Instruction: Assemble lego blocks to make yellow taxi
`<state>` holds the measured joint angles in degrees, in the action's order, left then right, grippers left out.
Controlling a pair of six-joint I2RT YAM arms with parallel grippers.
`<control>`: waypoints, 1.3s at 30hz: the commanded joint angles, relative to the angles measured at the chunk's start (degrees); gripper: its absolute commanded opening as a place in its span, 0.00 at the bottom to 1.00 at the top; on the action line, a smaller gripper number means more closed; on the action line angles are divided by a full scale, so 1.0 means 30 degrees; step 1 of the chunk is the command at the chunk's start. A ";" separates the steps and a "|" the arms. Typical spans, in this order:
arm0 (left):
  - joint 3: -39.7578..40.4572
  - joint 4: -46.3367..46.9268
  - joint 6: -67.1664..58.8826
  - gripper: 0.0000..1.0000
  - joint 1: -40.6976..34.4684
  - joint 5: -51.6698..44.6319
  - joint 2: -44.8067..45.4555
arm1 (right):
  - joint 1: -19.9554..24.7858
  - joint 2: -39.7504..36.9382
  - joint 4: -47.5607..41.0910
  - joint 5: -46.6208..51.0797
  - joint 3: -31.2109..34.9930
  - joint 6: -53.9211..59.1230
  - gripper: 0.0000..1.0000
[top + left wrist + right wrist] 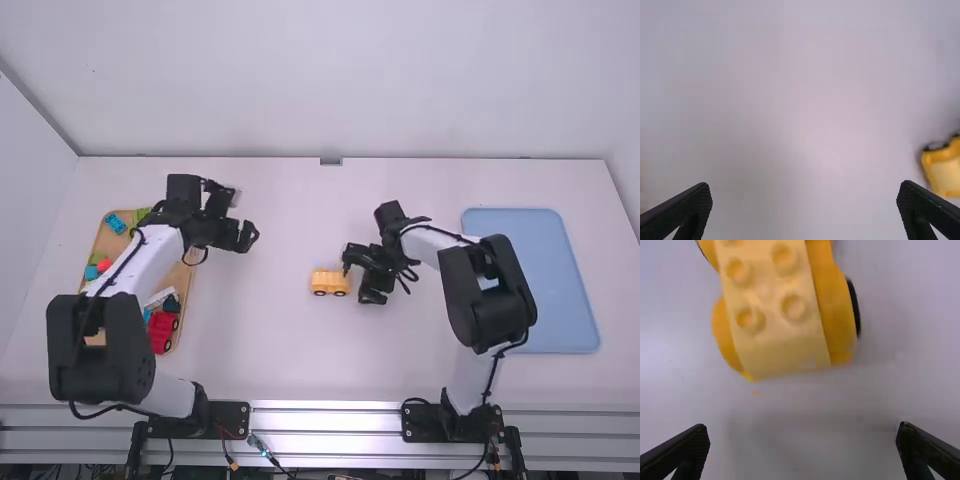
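From the high view, we see the yellow toy car (330, 290) on the tabletop (270, 350), just beside our right gripper (360, 279); our left gripper (240, 217) is farther from it. In the left wrist view, our left gripper is wide open and empty. In the right wrist view, our right gripper is also wide open, holding nothing.

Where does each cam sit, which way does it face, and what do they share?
High view: fixed above and behind the arms, facing forward and down at the table; shows left arm and right arm, bases at the bottom edge.
Left wrist view: on the left arm's wrist, facing down at the table; shows left gripper, fingers apart.
Right wrist view: on the right arm's wrist, facing down at the yellow car piece; shows right gripper, fingers apart.
Shared by both wrist views: table, yellow car piece.
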<state>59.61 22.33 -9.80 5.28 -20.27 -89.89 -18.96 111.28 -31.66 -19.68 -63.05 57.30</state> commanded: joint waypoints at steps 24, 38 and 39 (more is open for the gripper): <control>-0.0270 0.6987 1.8178 0.96 1.1999 0.7643 -0.0036 | -0.0087 -0.1290 0.0976 0.2514 -0.0962 -0.1035 0.99; -0.0262 0.6666 1.7121 0.81 1.4739 0.7584 -0.1617 | -0.0066 -0.1290 0.0984 0.2448 -0.0962 -0.1158 0.99; -0.0255 0.6462 1.7107 0.80 1.4739 0.7599 -0.1931 | -0.0073 -0.1290 0.0976 0.2441 -0.0962 -0.1158 0.99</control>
<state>59.24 41.63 42.19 49.65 2.17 -94.52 -18.96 109.16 -28.49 -11.84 -64.97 54.02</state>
